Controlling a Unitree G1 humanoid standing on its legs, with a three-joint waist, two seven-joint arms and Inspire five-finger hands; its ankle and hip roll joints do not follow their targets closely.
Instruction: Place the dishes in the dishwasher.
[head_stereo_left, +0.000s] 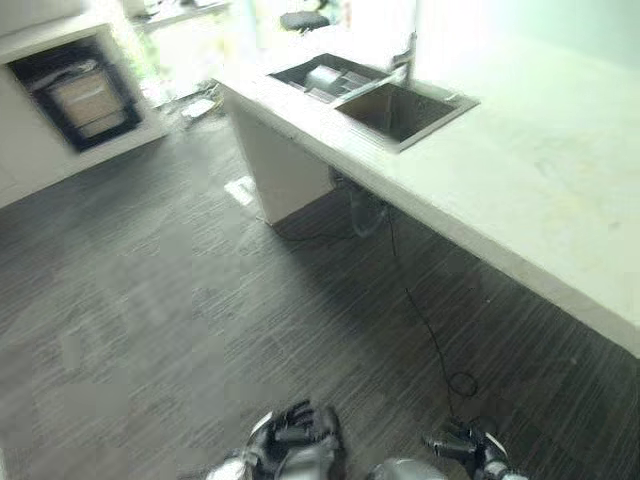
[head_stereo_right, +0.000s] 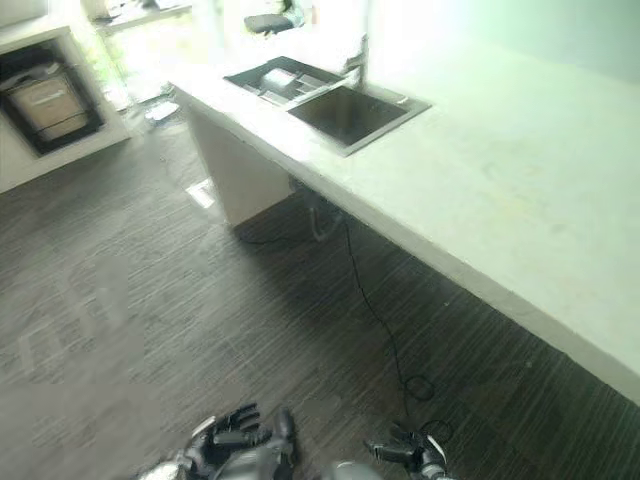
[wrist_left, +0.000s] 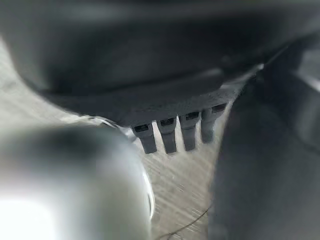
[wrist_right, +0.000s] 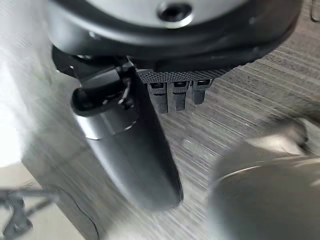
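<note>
One dish is lying in the far basin of the sink (head_stereo_left: 405, 112), a grey cup-like shape on a rack beside the faucet (head_stereo_left: 405, 55), too far off to make out clearly; the nearer basin is looking empty. Nothing is being carried: the left hand (head_stereo_left: 298, 432) and the right hand (head_stereo_left: 462, 443) are hanging low at the bottom of the head views, well apart from the sink, above the dark striped floor (head_stereo_left: 180, 330). In its own wrist view the left hand (wrist_left: 175, 132) is showing short fingertips in a row, and the right hand (wrist_right: 175, 95) is showing the same beside its thumb; both are looking nearly fully open with nothing inside them. The step in hand seems to be the approach, so doing it well means walking up until the long white tabletop (head_stereo_left: 540, 190) edge is close enough for both arms to reach into the far basin. Raising the hands only once they are clear of the tabletop's front lip should avoid a knock. A dark-fronted appliance (head_stereo_left: 82, 92) is set into the white cabinet at far left, possibly the dishwasher, though I cannot tell for sure. Picking up the dish, with the fingers opened wide first, would likely be safest.
</note>
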